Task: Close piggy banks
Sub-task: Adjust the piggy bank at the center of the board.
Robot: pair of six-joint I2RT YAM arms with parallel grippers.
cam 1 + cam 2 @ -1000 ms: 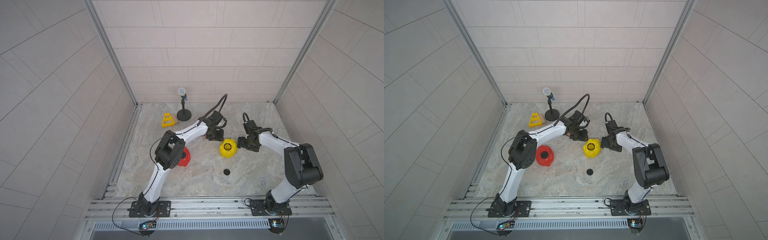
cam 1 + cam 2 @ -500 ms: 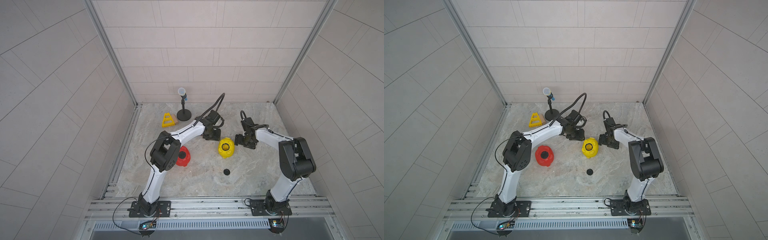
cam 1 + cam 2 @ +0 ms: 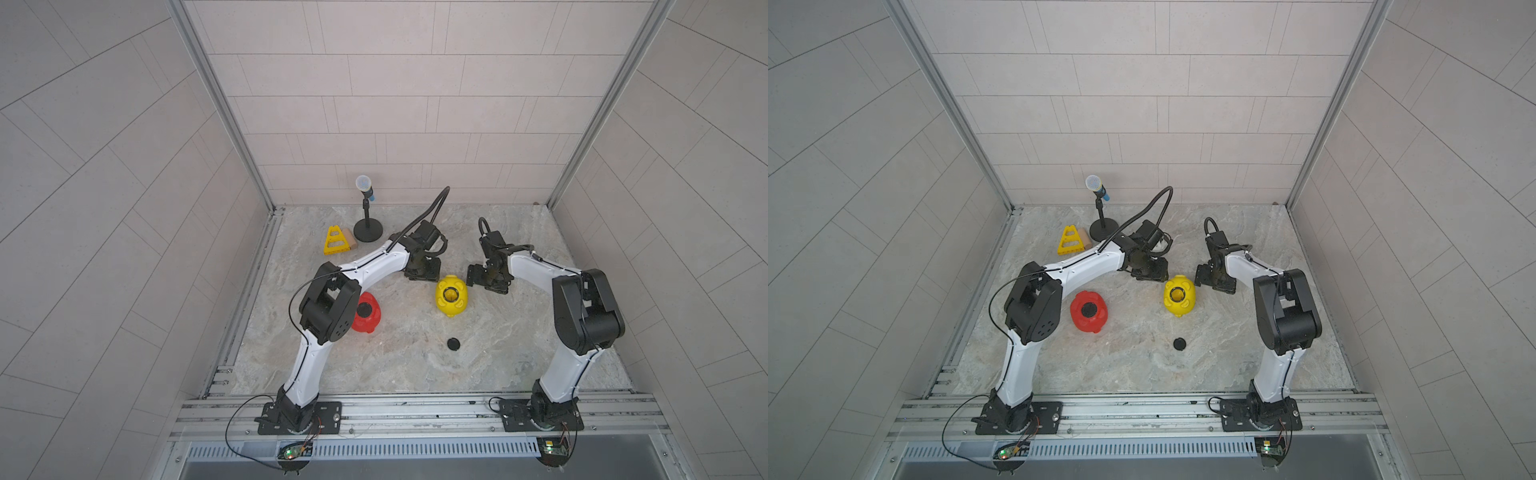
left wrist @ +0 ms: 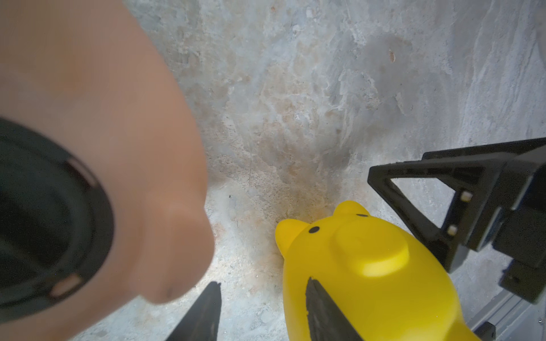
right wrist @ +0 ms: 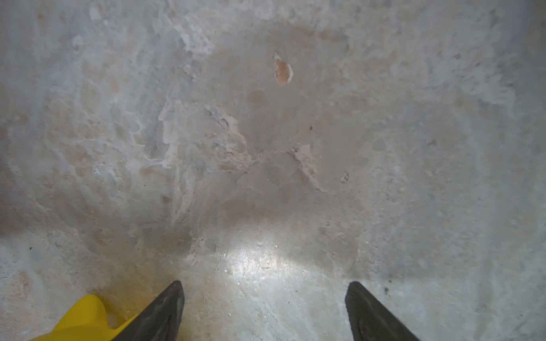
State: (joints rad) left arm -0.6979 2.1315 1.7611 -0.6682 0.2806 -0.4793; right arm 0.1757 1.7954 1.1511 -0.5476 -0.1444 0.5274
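The yellow piggy bank (image 3: pixel 451 296) lies belly up on the surface (image 3: pixel 395 370), hole open, between the 2 hands; the red piggy bank (image 3: pixel 1088 311) lies beside the left arm (image 3: pixel 1084 270). The left hand (image 4: pixel 263 313) is partly open, empty (peach piggy bank (image 4: pixel 103 118) blurred beside it); the right hand (image 5: pixel 266 310) gapes wide, holding nothing.

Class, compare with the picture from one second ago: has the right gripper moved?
Yes. The right gripper has shifted slightly away from the black plug, toward the back wall.

One yellow pig (image 3: pixel 454 311), one red pig (image 3: pixel 375 323)
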